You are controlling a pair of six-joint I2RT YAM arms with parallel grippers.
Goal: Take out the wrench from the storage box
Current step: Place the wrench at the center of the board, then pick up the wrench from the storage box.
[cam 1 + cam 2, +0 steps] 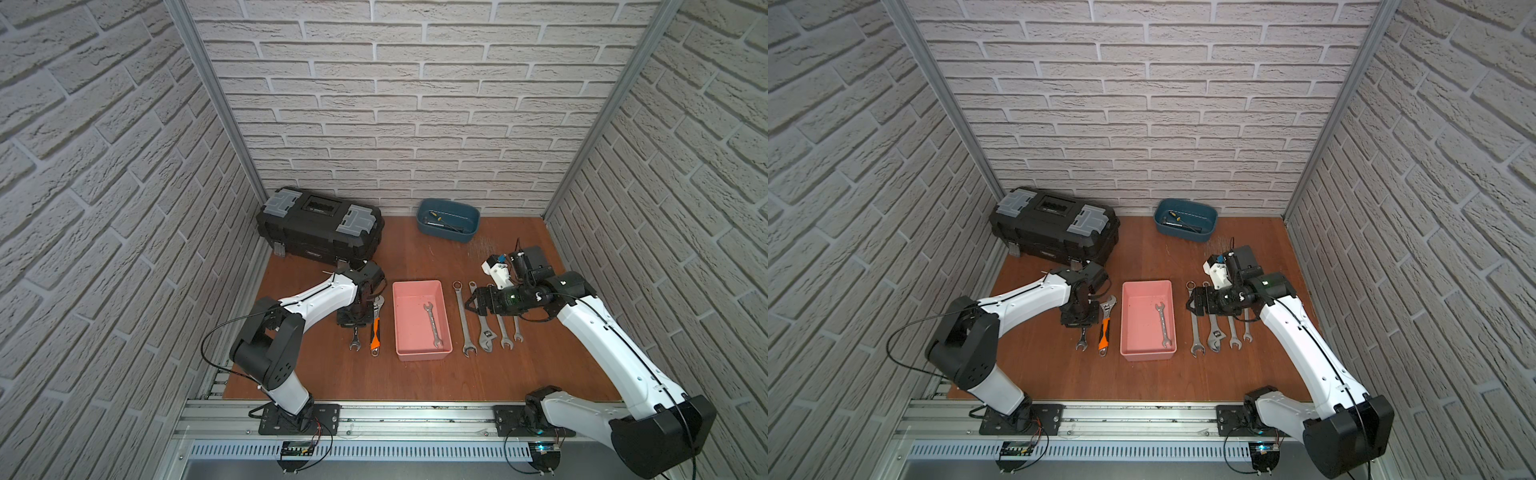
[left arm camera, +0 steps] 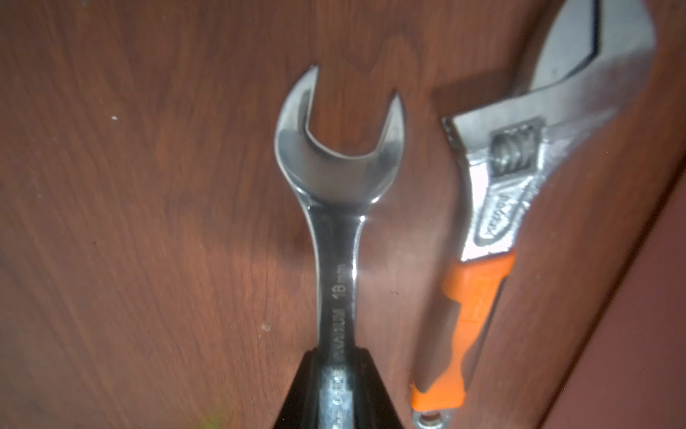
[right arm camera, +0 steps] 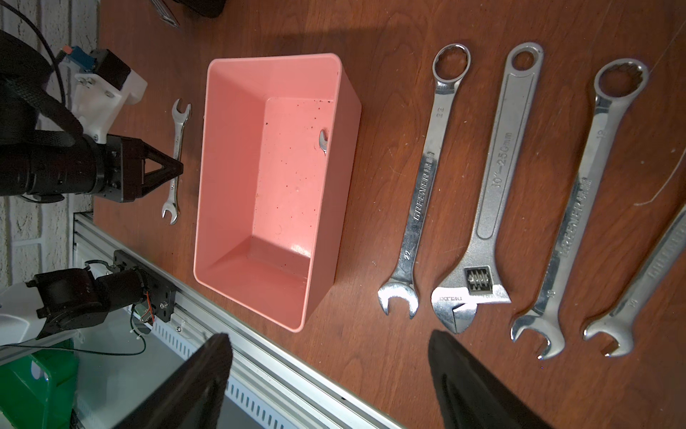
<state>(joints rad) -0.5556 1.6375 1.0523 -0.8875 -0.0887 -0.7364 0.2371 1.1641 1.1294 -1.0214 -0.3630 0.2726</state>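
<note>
One wrench (image 2: 336,174) is clamped in the left gripper (image 3: 178,169) beside the storage box (image 3: 230,156); right gripper (image 1: 468,303) gapes.

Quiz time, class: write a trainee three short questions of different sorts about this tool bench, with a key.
1. True or false: the pink storage box holds exactly one wrench.
2. Multiple choice: the left claw is A) open, B) shut on a silver wrench lying outside the box, C) inside the box.
3. Fill in: the right claw hangs open above a row of wrenches numbering ____.
Key: 1 true; 2 B; 3 four.
</note>
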